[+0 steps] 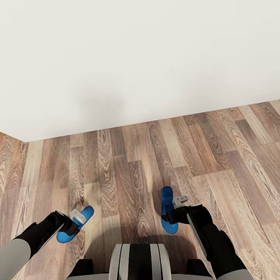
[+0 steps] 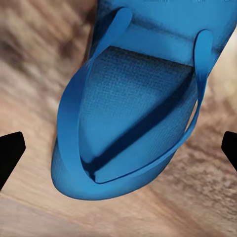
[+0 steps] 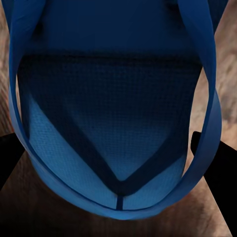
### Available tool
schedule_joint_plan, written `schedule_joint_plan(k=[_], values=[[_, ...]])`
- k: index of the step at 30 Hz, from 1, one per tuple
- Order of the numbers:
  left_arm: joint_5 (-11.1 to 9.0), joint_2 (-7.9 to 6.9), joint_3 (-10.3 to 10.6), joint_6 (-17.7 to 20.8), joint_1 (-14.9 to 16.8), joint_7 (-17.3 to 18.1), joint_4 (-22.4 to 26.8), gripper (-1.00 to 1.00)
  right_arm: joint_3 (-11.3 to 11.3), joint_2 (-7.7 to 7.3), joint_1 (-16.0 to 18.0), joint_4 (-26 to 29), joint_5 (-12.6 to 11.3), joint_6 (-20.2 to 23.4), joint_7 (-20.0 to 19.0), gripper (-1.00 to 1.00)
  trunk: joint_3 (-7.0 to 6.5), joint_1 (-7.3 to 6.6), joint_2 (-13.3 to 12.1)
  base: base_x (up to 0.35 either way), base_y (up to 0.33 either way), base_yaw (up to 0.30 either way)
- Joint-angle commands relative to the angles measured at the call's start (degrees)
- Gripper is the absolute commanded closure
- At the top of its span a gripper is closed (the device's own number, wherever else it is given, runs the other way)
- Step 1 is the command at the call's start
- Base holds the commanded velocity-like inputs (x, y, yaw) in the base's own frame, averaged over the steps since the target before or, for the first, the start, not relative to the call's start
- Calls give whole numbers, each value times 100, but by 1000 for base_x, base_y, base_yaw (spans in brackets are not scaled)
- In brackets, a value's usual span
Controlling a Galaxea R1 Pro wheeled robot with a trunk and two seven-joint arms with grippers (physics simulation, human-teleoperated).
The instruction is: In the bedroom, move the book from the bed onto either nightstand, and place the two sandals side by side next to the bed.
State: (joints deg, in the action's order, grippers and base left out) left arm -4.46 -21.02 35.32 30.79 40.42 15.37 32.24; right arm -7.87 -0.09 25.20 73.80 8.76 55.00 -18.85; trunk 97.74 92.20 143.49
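Two sandals, left [image 1: 75,224] and right [image 1: 167,209], each sat under a lowered tool: left tool [image 1: 73,222], right tool [image 1: 175,210].

Head view: we look from above, forward and steeply down, onto the wood-plank floor [image 1: 128,163] and the white wall [image 1: 136,58] beyond.
Left wrist view: we face the left sandal [image 2: 133,113] at very close range, floor behind.
Right wrist view: closer still on the right sandal [image 3: 116,123].
Shared: both sandals and floor also appear in our head view.
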Motion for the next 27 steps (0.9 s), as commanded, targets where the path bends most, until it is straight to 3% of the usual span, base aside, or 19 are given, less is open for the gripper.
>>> schedule_joint_plan(k=[1,27], values=[[-46,-8,33,30,9,-14,11,-100,-3,-1,2,7,61,19,-47,100,3,-1,1,0,0,0],[-53,120,28,-63,220,-284,-316,-100,4,-23,2,11,65,19,-65,100,3,-1,1,0,0,0]])
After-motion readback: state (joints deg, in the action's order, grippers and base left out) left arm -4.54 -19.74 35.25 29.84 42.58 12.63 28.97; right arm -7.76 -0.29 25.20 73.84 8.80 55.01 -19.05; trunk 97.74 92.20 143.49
